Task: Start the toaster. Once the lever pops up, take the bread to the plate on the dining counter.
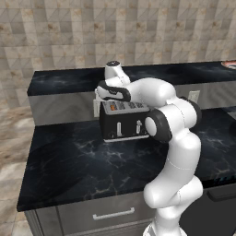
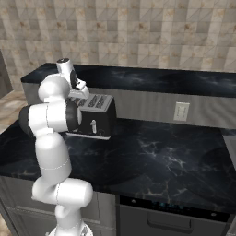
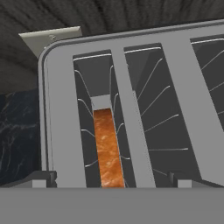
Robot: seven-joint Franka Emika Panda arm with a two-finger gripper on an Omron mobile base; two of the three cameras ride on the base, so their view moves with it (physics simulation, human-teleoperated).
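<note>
The black toaster (image 1: 123,122) with its silver slotted top (image 3: 131,109) stands on the lower counter against the back panel. Two pale levers (image 1: 119,129) show on its front. In the hand view the bread (image 3: 107,148) stands on edge down in the left slot, and only its orange-brown crust shows. My gripper (image 3: 111,180) hangs open just above that slot, pointing down, one fingertip (image 3: 43,178) on each side of the slot and nothing between them. The dining counter (image 1: 64,82) runs behind the toaster. A sliver of the reddish plate (image 1: 229,64) lies at its far right.
A tiled wall rises behind the dining counter (image 2: 161,79). Wall outlets (image 1: 194,96) sit on the grey panel, one just behind the toaster (image 3: 50,37). The lower black counter (image 1: 83,161) stretches in front of the toaster, with a handled drawer (image 1: 113,213) beneath.
</note>
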